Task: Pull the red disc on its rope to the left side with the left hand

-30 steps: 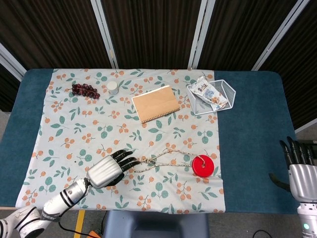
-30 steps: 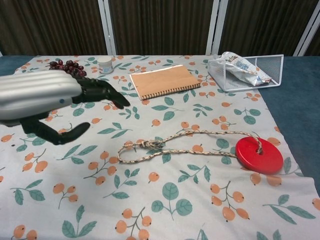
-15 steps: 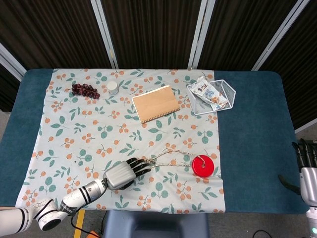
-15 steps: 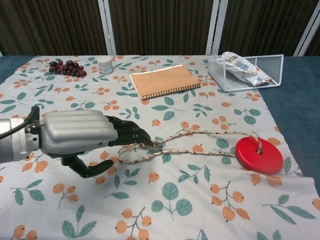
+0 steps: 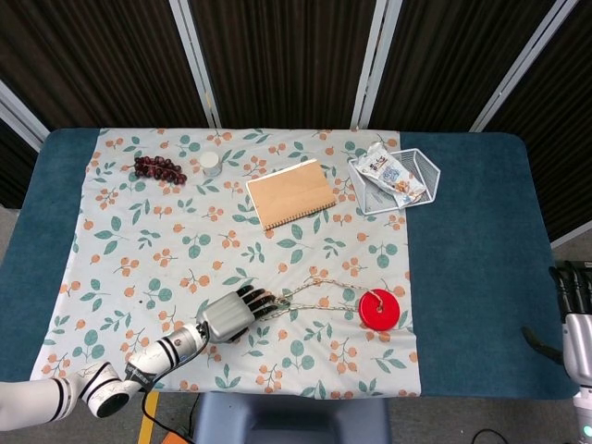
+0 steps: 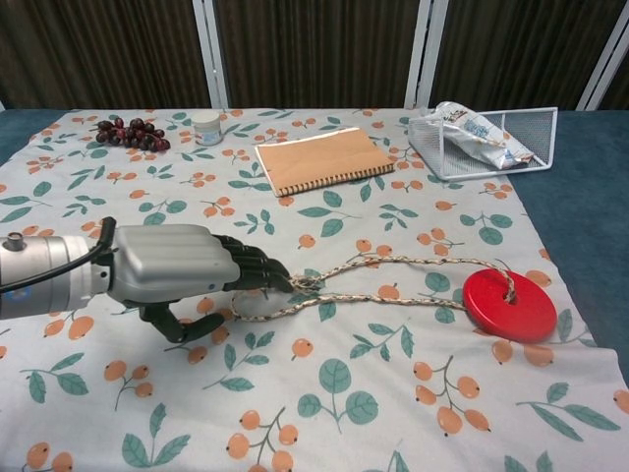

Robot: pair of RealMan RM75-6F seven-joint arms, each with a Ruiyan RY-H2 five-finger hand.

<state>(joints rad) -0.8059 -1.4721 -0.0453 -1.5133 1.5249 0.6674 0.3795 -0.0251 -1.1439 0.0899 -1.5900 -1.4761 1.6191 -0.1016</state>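
The red disc (image 5: 379, 308) (image 6: 509, 304) lies flat on the floral cloth at the front right. Its braided rope (image 5: 319, 289) (image 6: 393, 297) runs left from it in a long loop to a knot. My left hand (image 5: 236, 313) (image 6: 187, 270) lies low on the cloth at the rope's left end. Its fingers (image 6: 257, 267) are curled down over the knot and loop end, with the thumb below the rope. My right hand (image 5: 573, 310) shows only at the head view's right edge, far from the disc, fingers straight and holding nothing.
A brown notebook (image 5: 290, 192) (image 6: 322, 158) lies at the back middle. A wire basket (image 5: 427, 166) (image 6: 539, 140) with a snack packet (image 5: 388, 171) stands at the back right. Grapes (image 5: 159, 168) (image 6: 130, 133) and a small white jar (image 5: 212, 164) sit at the back left.
My left hand has moved right and down onto the cloth and curled its fingers over the rope's knot end. The disc has not moved. My right hand has shifted slightly.
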